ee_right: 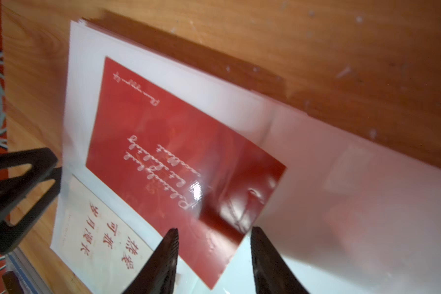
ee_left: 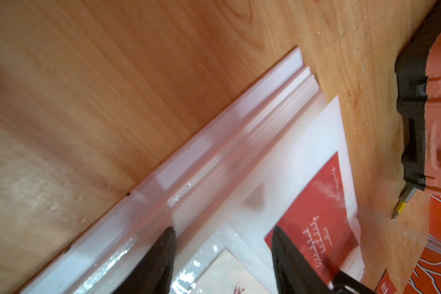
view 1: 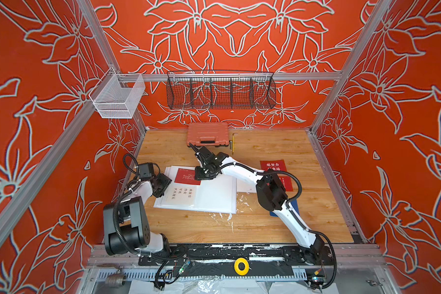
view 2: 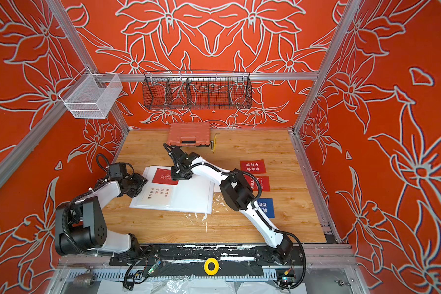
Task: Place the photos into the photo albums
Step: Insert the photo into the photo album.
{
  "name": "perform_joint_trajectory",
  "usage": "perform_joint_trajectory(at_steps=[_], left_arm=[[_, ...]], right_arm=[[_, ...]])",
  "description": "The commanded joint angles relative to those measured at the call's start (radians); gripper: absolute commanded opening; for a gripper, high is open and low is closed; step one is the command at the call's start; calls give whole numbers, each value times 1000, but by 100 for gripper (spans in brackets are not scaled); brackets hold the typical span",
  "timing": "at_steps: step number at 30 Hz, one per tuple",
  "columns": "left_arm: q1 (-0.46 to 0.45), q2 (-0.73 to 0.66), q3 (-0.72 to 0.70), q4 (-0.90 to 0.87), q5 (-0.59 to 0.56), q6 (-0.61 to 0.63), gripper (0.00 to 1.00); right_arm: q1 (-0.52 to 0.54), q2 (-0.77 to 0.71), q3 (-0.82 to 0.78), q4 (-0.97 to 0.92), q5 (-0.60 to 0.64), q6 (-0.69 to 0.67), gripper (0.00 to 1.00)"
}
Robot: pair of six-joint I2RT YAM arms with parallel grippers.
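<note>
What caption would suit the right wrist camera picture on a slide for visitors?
Right gripper, jaws apart, poised over a red card on the open photo album, beside a white card.

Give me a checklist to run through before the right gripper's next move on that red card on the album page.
1. Album open flat: ok.
2. Left gripper open at album's edge: ok.
3. Right gripper open over red card corner: ok.
4. Red card fully sleeved: cannot tell.
5. White card sleeved: ok.
6. All cards filed: not ok; red cards and blue card lie beside the album.
</note>
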Motion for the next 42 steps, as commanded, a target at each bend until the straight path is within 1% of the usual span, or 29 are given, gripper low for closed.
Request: perform_joint_trajectory(at_steps=[1,3,6,13,21,23,27,32,35,42], left_arm=[[0,0,-28,-44,15,-5,59],[-1,0,-32,-37,19,-9,59],[-1,3,-32,-34,25,-12,59],[-1,-6,-27,-48,20,-8,59],[-1,-5,-13,-56,20,-7,59],[0,-6,-9,-61,18,-5,59],[0,-5,-11,-57,14,-4,59],[-1,8,-13,-48,20,-7,59],[0,9,-12,-42,22,-10,59],[0,-1,-8,-55,14,-7,59]], right_arm=[[2,-95,-75,23,32,-8,49],[0,-105,-106,38,32,-6,49],[-1,-80,-102,41,19,-3,49],[-7,38,50,1,-30,4,49],[-9,93,160,-37,-51,6,49],[-8,68,125,-28,-46,-2,49],[-9,-35,-13,37,-30,-7,50],[-8,-100,-93,53,-5,-24,51],[-11,-75,-82,51,-20,-24,52],[-16,29,24,27,-58,-11,52]])
